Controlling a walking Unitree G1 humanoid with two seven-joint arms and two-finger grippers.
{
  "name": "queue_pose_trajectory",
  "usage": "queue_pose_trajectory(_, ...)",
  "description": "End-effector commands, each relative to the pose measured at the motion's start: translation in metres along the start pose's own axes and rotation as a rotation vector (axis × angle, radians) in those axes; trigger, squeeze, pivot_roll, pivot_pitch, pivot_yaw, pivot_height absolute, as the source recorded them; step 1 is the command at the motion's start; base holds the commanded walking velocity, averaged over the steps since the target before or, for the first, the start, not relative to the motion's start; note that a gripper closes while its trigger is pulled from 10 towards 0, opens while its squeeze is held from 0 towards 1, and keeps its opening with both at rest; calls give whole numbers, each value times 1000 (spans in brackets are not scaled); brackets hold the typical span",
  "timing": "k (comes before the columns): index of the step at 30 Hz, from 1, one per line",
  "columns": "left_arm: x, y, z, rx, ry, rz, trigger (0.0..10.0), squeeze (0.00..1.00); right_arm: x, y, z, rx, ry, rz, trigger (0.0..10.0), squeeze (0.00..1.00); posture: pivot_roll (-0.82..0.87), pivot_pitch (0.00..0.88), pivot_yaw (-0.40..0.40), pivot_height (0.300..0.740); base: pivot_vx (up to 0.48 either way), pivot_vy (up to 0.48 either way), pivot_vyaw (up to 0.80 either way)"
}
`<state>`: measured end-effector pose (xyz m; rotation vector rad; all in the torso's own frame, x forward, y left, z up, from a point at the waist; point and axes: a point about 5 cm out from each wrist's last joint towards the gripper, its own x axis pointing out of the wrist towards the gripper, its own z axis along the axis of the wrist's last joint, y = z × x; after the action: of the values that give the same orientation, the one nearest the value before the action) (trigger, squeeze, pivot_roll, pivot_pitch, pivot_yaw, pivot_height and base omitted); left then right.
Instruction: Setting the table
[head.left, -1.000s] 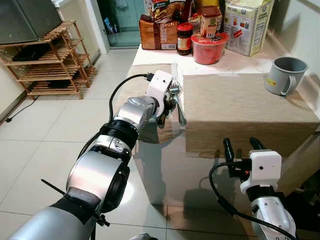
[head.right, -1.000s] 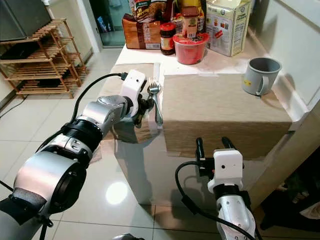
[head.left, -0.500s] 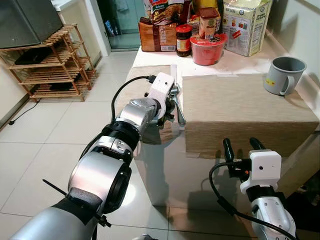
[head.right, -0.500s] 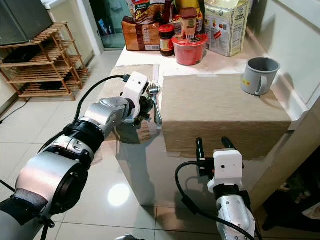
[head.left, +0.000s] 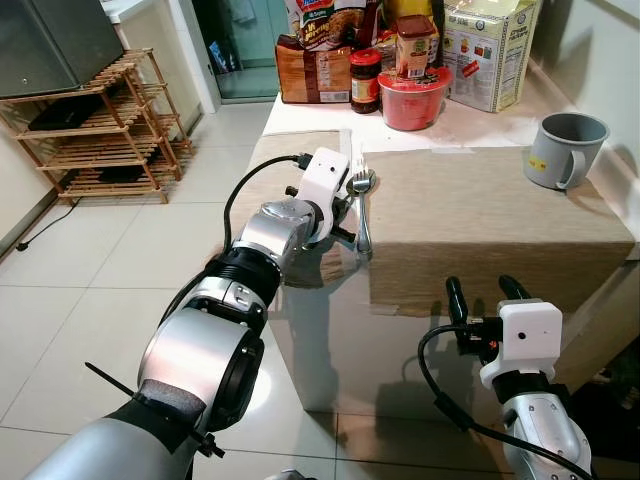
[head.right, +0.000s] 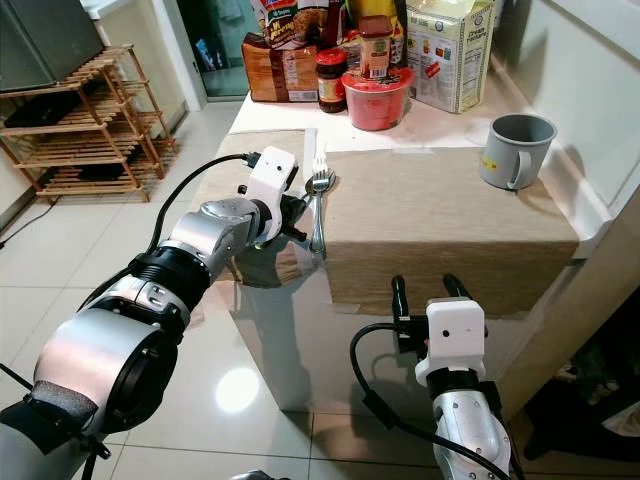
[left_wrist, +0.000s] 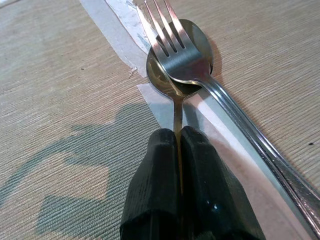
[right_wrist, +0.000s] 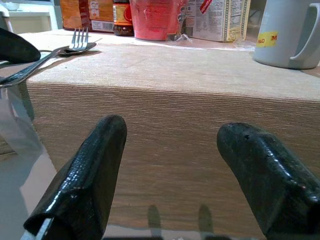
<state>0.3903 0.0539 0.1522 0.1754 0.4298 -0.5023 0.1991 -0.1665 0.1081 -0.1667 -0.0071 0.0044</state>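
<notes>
At the worktop's (head.left: 300, 112) left edge, my left end effector (left_wrist: 179, 150) pinches a spoon (left_wrist: 176, 75) under a fork (left_wrist: 200, 75); my right end effector (right_wrist: 172, 165) gapes wide.

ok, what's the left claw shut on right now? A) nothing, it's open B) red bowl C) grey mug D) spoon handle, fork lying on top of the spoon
D: in the left wrist view the left claw has its fingers pinched on the thin handle of the spoon, with the fork resting tines-up over the spoon's bowl at the placemat edge.
</notes>
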Motion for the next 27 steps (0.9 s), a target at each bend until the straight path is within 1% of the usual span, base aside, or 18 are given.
queue_pose_trajectory(1,0,7,-34,-7,121,51,0,0,2,4,6,6,-16,13,10000,0,-117,0,129,723,0,0,0)
queue_pose_trajectory(3,0,8,-27,-9,77,65,0,0,2,3,5,6,-15,12,10000,0,-118,0,128,723,0,0,0)
queue_pose_trajectory(4,0,8,-22,4,52,75,0,0,2,3,5,5,-14,12,10000,0,-119,0,128,723,0,0,0)
queue_pose_trajectory(5,0,7,-14,-1,-1,81,0,0,2,3,5,3,-13,11,10000,0,-120,0,127,723,0,0,0)
queue_pose_trajectory(6,0,6,-11,-13,-24,81,0,0,2,2,5,3,-12,11,10000,0,-120,0,126,723,0,0,0)
queue_pose_trajectory(7,0,6,-10,-23,-40,80,0,0,2,2,4,3,-12,11,10000,0,-120,0,126,723,0,0,0)
queue_pose_trajectory(11,-1,6,-3,-15,-83,103,0,0,2,2,4,1,-10,11,10000,0,-121,0,125,723,0,0,0)
queue_pose_trajectory(12,-3,7,8,-48,-154,116,0,0,2,1,3,0,-8,11,10000,0,-121,0,124,723,0,0,0)
queue_pose_trajectory(13,-3,7,8,-48,-154,116,0,0,2,1,3,0,-8,11,10000,0,-121,0,124,723,0,0,0)
queue_pose_trajectory(15,-5,9,18,-62,-224,134,0,0,2,1,2,0,-7,11,10000,0,-120,0,125,723,0,0,0)
queue_pose_trajectory(20,-10,13,33,-57,-314,179,0,0,2,1,1,2,-6,13,10000,0,-116,0,124,723,0,0,0)
queue_pose_trajectory(22,-11,14,34,-37,-318,191,0,0,2,2,1,2,-6,14,10000,0,-115,0,124,723,0,0,0)
queue_pose_trajectory(25,-11,17,31,23,-299,223,0,0,2,2,1,2,-6,16,10000,0,-117,0,126,723,0,0,0)
queue_pose_trajectory(27,-10,18,30,32,-291,230,0,0,3,2,1,2,-6,16,10000,0,-117,0,126,723,0,0,0)
